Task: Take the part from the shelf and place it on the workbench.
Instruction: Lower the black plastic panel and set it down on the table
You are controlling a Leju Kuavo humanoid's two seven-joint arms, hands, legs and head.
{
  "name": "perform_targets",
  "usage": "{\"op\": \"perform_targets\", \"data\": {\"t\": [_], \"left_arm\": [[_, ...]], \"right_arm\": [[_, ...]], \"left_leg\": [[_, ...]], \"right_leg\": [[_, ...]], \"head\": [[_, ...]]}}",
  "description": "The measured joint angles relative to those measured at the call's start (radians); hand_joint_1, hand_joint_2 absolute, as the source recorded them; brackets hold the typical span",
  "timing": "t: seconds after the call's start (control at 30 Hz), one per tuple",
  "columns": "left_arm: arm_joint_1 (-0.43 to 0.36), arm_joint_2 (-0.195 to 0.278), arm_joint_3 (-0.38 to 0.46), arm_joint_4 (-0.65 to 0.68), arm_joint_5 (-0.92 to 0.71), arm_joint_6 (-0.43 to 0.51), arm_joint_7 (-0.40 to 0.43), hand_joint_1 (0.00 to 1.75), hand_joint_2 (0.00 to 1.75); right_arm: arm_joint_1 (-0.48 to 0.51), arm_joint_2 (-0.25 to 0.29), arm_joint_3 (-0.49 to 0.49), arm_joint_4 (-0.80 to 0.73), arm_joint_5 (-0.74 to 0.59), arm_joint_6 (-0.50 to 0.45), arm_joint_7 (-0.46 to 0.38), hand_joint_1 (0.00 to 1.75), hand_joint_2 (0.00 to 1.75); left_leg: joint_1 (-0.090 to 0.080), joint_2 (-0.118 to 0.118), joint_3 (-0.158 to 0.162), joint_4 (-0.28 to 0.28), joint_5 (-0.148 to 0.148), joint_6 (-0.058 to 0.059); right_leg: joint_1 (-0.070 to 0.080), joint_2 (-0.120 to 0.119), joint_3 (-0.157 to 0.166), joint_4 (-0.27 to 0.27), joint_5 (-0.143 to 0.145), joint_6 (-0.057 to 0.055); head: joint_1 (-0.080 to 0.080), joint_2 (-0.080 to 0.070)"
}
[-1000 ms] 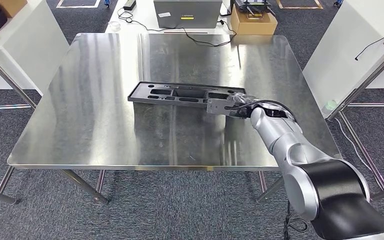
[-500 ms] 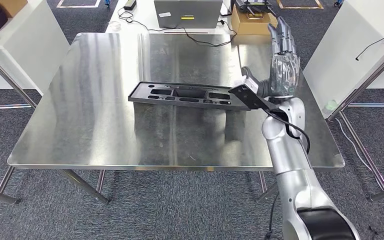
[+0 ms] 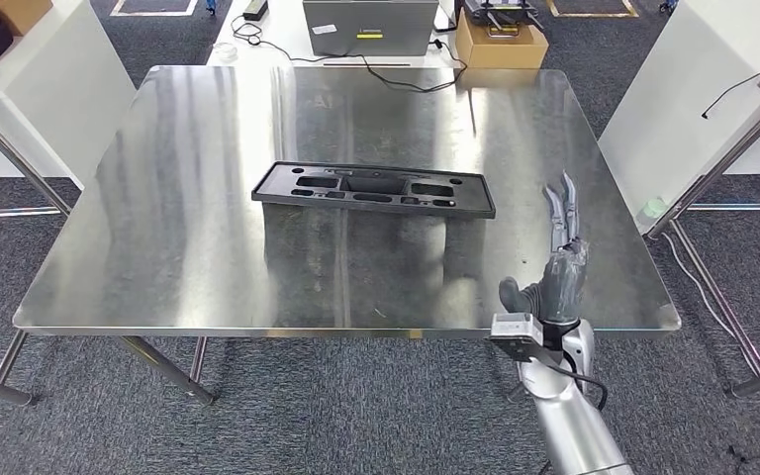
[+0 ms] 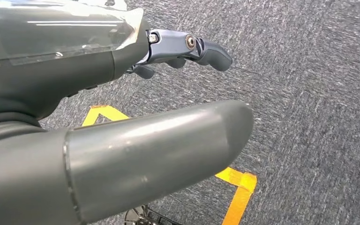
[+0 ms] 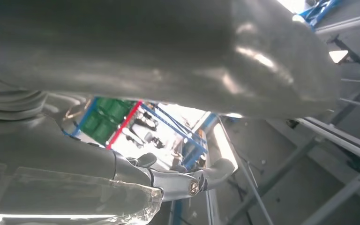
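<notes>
The part, a long black moulded tray with several recesses, lies flat near the middle of the steel workbench. My right hand is at the bench's front right edge, well clear of the part, fingers straight and pointing up, holding nothing. The right wrist view shows its thumb and fingers extended with nothing between them. My left hand hangs over grey carpet, its fingers stretched out and empty.
A grey case and a cardboard box sit on a white table beyond the bench, with cables trailing onto the bench's far edge. White tables flank both sides. Yellow floor tape shows below my left hand.
My right hand let go of the part's right end, rose with fingers spread, then drew back and down to the bench's front right edge. The part stays flat on the bench.
</notes>
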Motion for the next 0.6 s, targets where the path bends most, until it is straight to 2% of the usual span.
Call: {"op": "perform_targets", "data": {"t": [0.13, 0.33, 0.47, 0.6], "left_arm": [[0.001, -0.002, 0.01, 0.0, 0.0, 0.004, 0.001, 0.0, 0.0], [0.002, -0.005, 0.028, 0.0, 0.009, 0.046, 0.017, 0.0, 0.0], [0.003, -0.01, 0.043, 0.0, 0.016, 0.069, 0.023, 0.0, 0.0], [0.003, -0.014, 0.055, 0.0, 0.016, 0.07, 0.025, 0.0, 0.0]], "right_arm": [[0.022, 0.0, 0.008, -0.018, -0.018, 0.016, 0.0, 0.0, 0.0], [0.125, 0.009, 0.013, -0.056, -0.165, 0.145, -0.024, 0.0, 0.0], [0.22, 0.014, 0.028, -0.066, -0.159, 0.178, -0.026, 0.0, 0.0], [0.27, 0.014, 0.048, -0.081, -0.126, 0.182, -0.026, 0.0, 0.0]], "left_leg": [[0.0, 0.0, 0.001, 0.0, 0.0, 0.0], [0.0, -0.001, 0.004, 0.0, -0.003, 0.002], [0.0, -0.001, 0.004, 0.0, -0.004, 0.001], [-0.001, 0.0, 0.004, 0.0, -0.005, 0.0]], "right_leg": [[0.0, 0.0, 0.0, 0.0, 0.0, 0.0], [0.0, -0.001, 0.001, 0.0, -0.004, 0.001], [0.0, 0.0, 0.004, 0.0, -0.004, 0.001], [-0.001, 0.0, 0.003, 0.0, -0.005, 0.0]], "head": [[0.0, 0.0], [0.0, 0.0], [0.0, 0.0], [0.0, 0.0]]}}
